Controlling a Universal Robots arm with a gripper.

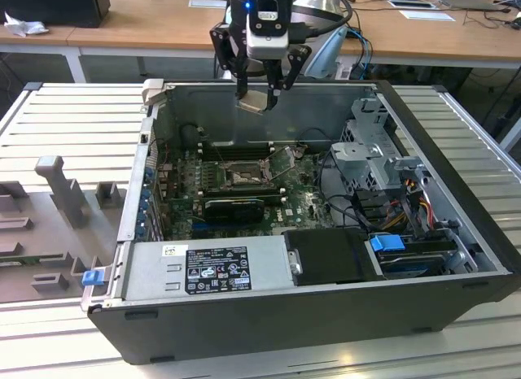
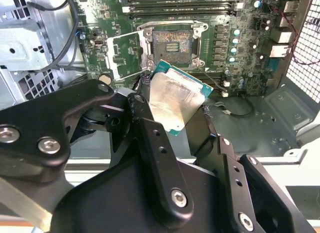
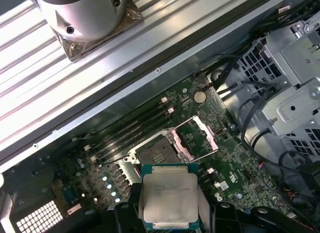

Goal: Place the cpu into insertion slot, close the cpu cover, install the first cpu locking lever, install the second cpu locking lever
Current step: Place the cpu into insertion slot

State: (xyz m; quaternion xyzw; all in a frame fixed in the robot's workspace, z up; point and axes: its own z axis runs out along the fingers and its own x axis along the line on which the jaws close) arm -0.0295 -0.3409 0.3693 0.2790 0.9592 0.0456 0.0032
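My gripper [image 1: 259, 96] hangs above the open computer case, near its back wall, shut on the cpu [image 1: 252, 102]. In both wrist views the cpu [image 2: 176, 99] [image 3: 169, 195] shows its silver-grey top with a green edge, clamped between two black fingers [image 2: 145, 125]. The insertion slot [image 1: 242, 178] [image 2: 171, 42] [image 3: 155, 154] lies well below on the green board, a dark square with a greyish pin field, with nothing in it. Beside it the cpu cover [image 2: 122, 55] [image 3: 197, 139] stands swung open on its hinge.
Long black memory slots [image 1: 232, 149] run behind the socket. A black card [image 1: 234, 206] lies in front of it. The power supply [image 1: 203, 269] fills the case's front, a metal drive cage [image 1: 374, 159] with cables its right. A grey fixture [image 1: 57, 184] sits at the exterior view's left.
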